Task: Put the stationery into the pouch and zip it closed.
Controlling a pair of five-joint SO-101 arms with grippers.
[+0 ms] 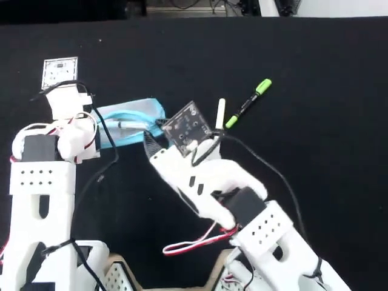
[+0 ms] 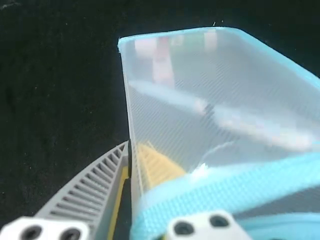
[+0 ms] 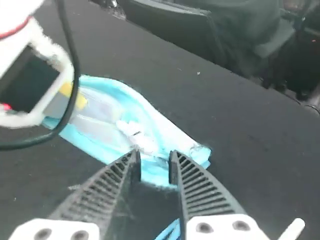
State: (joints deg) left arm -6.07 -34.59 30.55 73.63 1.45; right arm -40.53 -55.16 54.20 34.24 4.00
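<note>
My left claw (image 2: 137,160) is clenched on the pouch (image 1: 130,119); my right claw (image 3: 152,159) sits at its other edge, and I cannot tell its grip. A highlighter (image 1: 248,103) lies on the desk (image 1: 327,133).

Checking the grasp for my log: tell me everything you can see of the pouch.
The pouch is a flat, translucent, mesh-textured sleeve with light blue fabric trim. It is held above the black table between the arms. A white pen shows through its wall, inside it. The left pincer clamps one end, with a yellow pad visible through the mesh; the right pincer sits at the opposite end. Whether the zip is open I cannot tell.
</note>
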